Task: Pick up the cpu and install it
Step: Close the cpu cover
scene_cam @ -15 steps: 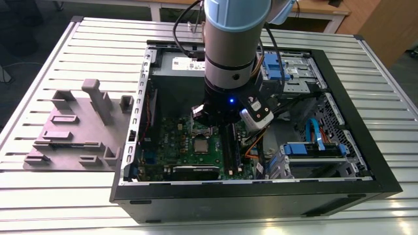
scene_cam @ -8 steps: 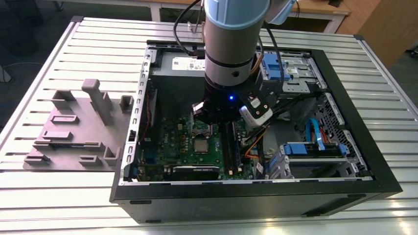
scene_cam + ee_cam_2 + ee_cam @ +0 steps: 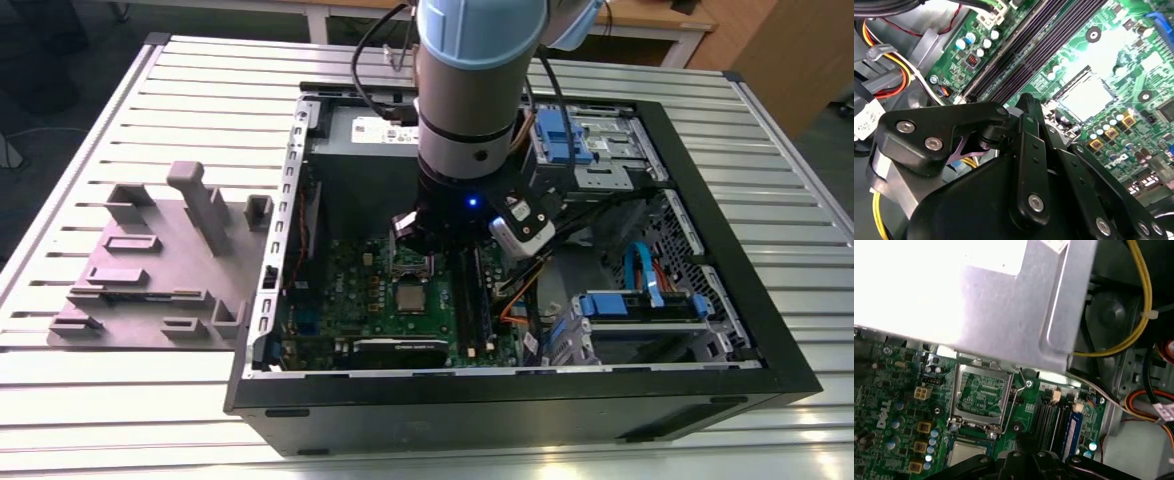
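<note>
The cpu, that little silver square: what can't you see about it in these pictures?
First wrist view: the gripper covers part of the cpu.
Exterior view: the cpu is too small to tell whether it lies flat.
Exterior view: the arm hides part of the motherboard.

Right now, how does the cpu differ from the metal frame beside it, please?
The cpu is a solid silvery plate; the metal frame is an open rim, green showing inside. The cpu lies bare; a wire lever runs along the metal frame. Both are square.
</note>
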Available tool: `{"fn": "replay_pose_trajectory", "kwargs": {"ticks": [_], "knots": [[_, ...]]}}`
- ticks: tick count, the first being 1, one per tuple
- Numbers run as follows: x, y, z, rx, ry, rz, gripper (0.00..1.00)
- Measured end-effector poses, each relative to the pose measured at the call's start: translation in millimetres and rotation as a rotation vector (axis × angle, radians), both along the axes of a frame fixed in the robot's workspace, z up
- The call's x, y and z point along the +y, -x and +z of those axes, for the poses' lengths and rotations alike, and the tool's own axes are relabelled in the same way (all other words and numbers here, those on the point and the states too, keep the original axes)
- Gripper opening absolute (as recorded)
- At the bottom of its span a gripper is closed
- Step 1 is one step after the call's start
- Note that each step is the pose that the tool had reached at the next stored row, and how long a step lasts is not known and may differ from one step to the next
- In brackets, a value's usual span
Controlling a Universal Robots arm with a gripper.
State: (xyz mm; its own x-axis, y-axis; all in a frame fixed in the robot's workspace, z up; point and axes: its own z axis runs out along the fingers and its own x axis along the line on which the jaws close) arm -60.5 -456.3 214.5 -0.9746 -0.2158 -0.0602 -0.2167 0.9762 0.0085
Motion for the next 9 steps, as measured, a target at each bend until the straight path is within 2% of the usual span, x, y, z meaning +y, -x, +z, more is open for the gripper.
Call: {"fn": "replay_pose_trajectory", "kwargs": {"ticks": [5, 9], "knots": [[7.1, 0.0, -3.4, -0.0001, -0.0009, 0.0, 0.1], [7.7, 0.4, -3.6, 0.0, -0.0008, 0.003, 0.1]]}}
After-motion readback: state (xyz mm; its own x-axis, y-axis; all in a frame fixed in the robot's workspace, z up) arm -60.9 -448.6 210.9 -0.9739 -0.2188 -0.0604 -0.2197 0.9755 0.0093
